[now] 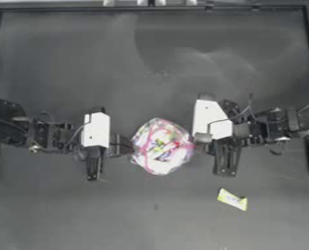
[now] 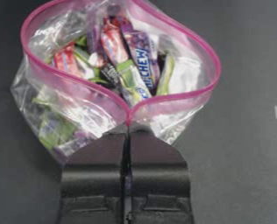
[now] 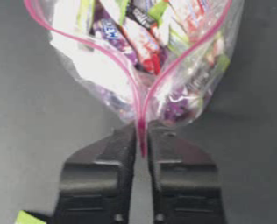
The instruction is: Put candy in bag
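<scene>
The clear bag with a pink rim and multicoloured sweets inside sits at the table's middle, held only from the left side. My left gripper is shut on the rim at the bag's left end, and the left wrist view shows that gripper pinching the pink strip with the bag gaping open beyond it. My right gripper is slightly open around the rim at the bag's right end, seen close up with the rim loose between the fingers. The pale-yellow candy lies loose on the table, nearer the front and right of the bag; a corner of the candy shows in the right wrist view.
The dark table is bounded by a raised frame along the back and sides. Bare surface stretches behind the bag and along the front left.
</scene>
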Motion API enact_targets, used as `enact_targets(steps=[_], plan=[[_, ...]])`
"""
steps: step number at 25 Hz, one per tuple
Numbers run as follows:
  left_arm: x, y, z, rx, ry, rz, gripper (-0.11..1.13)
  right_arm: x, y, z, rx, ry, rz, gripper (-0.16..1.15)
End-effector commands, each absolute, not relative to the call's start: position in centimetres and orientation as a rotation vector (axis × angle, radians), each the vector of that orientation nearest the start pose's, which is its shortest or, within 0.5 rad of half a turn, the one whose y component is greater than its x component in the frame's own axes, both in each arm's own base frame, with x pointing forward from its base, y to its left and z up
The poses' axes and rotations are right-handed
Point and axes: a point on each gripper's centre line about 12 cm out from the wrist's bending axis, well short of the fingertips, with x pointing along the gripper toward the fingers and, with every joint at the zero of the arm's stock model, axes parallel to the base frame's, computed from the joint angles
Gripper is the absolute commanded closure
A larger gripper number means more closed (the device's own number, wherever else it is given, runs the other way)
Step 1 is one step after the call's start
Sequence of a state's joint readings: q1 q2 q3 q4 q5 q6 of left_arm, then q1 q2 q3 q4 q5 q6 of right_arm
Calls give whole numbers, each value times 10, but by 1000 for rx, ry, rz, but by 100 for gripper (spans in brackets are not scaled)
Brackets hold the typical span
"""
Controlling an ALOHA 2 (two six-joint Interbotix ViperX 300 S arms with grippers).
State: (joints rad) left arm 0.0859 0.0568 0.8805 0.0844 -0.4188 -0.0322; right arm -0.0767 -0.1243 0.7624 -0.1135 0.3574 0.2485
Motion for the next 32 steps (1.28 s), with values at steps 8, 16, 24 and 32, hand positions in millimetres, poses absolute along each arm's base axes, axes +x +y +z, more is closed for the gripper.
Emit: enact_targets(steps=[8,16,24,32], plan=[[361,27,134,12,483,41,98,316,-33,181,188,955,-199,-4],[361,27,133,12,485,41,98,290,-11,190,268,1057,-173,-4],[360,27,132,12,489,41,98,268,31,176,386,1120,-144,-3],[360,27,132,12,489,41,98,264,57,170,354,1147,-170,-3]])
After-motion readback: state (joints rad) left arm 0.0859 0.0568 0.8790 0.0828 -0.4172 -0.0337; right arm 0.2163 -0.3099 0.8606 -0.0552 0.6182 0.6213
